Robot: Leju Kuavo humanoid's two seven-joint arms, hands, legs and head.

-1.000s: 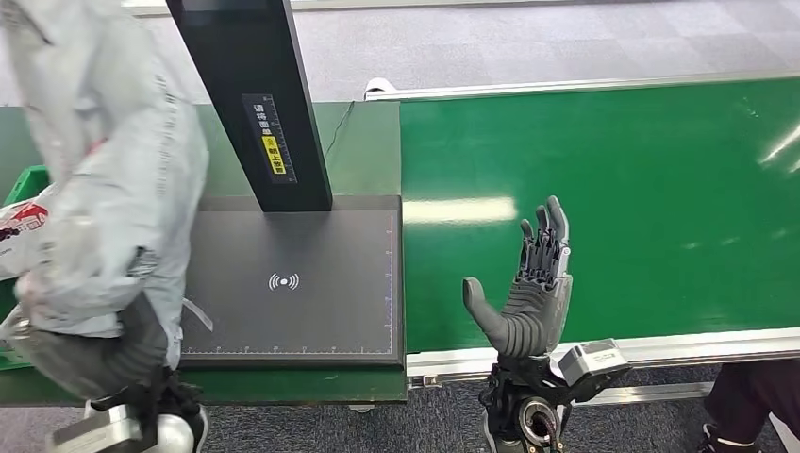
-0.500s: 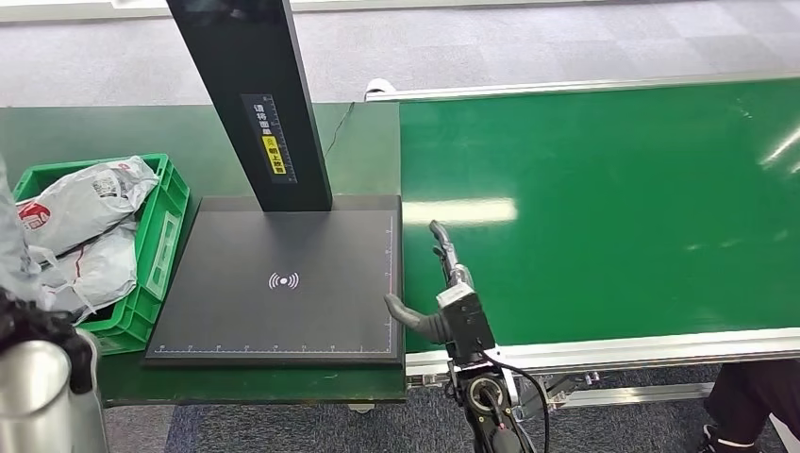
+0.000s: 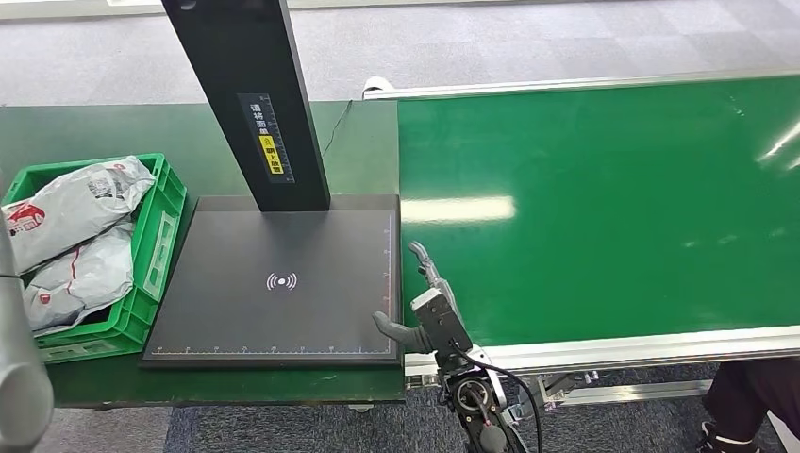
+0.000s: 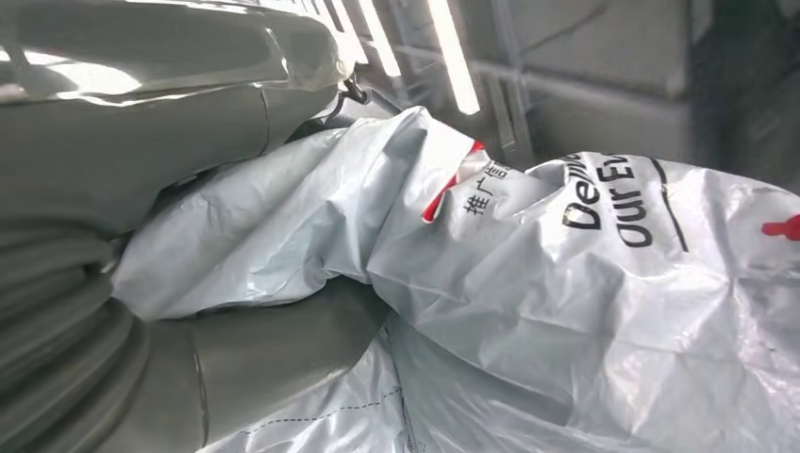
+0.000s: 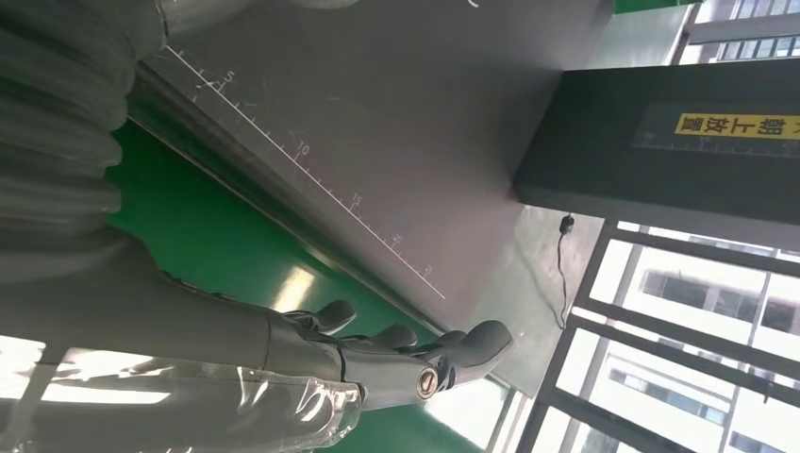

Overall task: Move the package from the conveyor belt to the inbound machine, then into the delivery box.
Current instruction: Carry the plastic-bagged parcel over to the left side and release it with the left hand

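Note:
In the left wrist view my left hand [image 4: 123,274] grips a crumpled grey package [image 4: 566,311] with black and red print; thumb and fingers wrap its near end. My silver left forearm [image 3: 14,377] stands at the head view's left edge, beside the green delivery box [image 3: 158,231]. The black inbound machine plate [image 3: 283,283] with its upright post [image 3: 245,94] lies bare. My right hand [image 3: 425,302] hovers edge-on over the seam between plate and green conveyor belt [image 3: 604,208], fingers [image 5: 377,344] apart, holding nothing.
Two grey packages [image 3: 75,203] [image 3: 80,278] lie in the delivery box. A person's dark trouser leg [image 3: 750,396] shows past the belt's near rail at the right corner. Grey carpet floor lies beyond the table.
The held package and my left arm swung from in front of the head camera off to the left, uncovering the delivery box. My right hand turned edge-on and moved left and lower.

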